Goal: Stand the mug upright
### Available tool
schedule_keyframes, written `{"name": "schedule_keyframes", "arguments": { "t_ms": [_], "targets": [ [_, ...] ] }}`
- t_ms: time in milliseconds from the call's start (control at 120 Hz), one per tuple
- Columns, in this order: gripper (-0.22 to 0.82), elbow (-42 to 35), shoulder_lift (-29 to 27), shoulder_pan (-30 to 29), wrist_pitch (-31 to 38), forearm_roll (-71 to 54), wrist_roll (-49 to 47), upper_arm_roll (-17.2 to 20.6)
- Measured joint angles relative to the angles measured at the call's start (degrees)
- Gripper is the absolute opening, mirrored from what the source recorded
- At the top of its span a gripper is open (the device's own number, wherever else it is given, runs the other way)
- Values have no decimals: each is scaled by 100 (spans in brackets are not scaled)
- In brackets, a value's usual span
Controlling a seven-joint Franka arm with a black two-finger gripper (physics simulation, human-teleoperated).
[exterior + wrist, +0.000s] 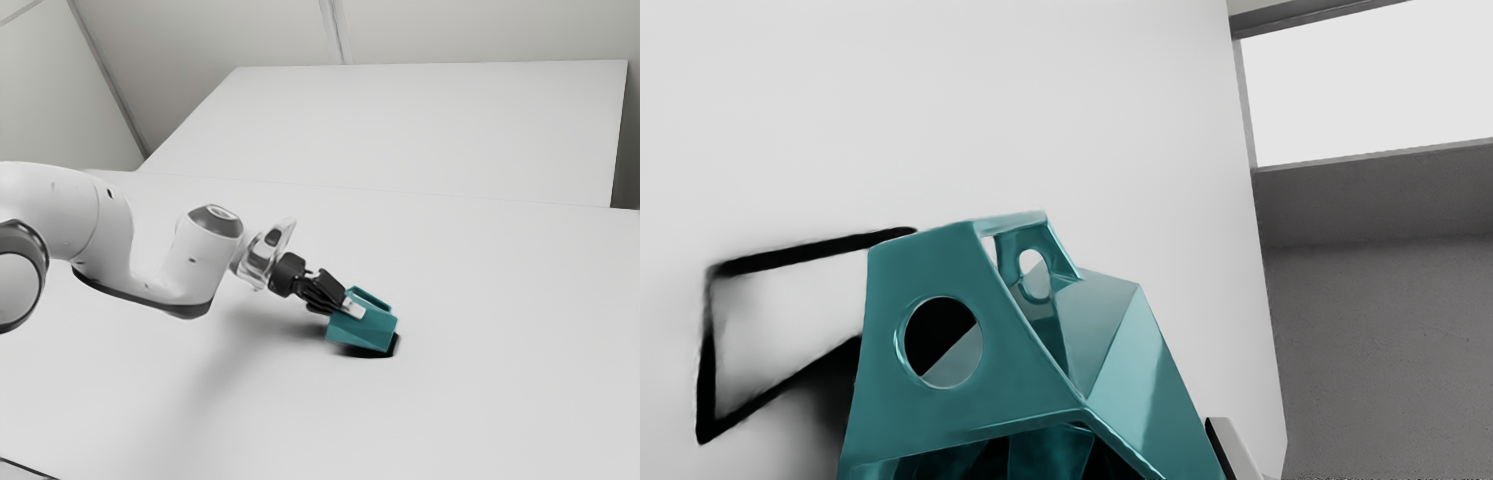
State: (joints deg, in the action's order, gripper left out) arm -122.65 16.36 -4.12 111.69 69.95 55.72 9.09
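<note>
- Mug [370, 329], teal, one: tilted over the table [500, 410], not upright; whether it touched the surface, I could not tell.
- Round openings in the mug, two that I counted in the wrist view.
- Arm [190, 262], white, one.
- Gripper [352, 306], black, one: its tip lay against the mug, at the side nearer the arm; how wide the jaws stood and whether they gripped anything, I could not tell.
- Shadow [806, 255], dark-edged, beside the mug.
</note>
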Motion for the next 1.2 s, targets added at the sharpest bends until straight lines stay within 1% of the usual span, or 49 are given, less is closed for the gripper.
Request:
{"name": "schedule_keyframes", "arguments": {
  "t_ms": [142, 267, 358, 467, 617, 742, 950, 1200],
  "targets": [
    [-16, 31, -282, 6, 28, -115, 28, 15],
    [-17, 145, -628, 12, 95, -791, -140, 16],
    [-17, 246, -990, 27, 232, -1791, -438, 19],
    [-17, 308, -1185, 31, 479, -3276, -968, 39],
    [-17, 317, -1245, 88, 844, -5186, -1807, 119],
    [-17, 270, -1255, 80, 1080, -6163, -2452, 233],
    [-17, -12, -1320, 107, 1407, -7030, -3386, 282],
    [-17, -400, -1474, -43, 1723, -7387, -4286, 317]
  ]
}}
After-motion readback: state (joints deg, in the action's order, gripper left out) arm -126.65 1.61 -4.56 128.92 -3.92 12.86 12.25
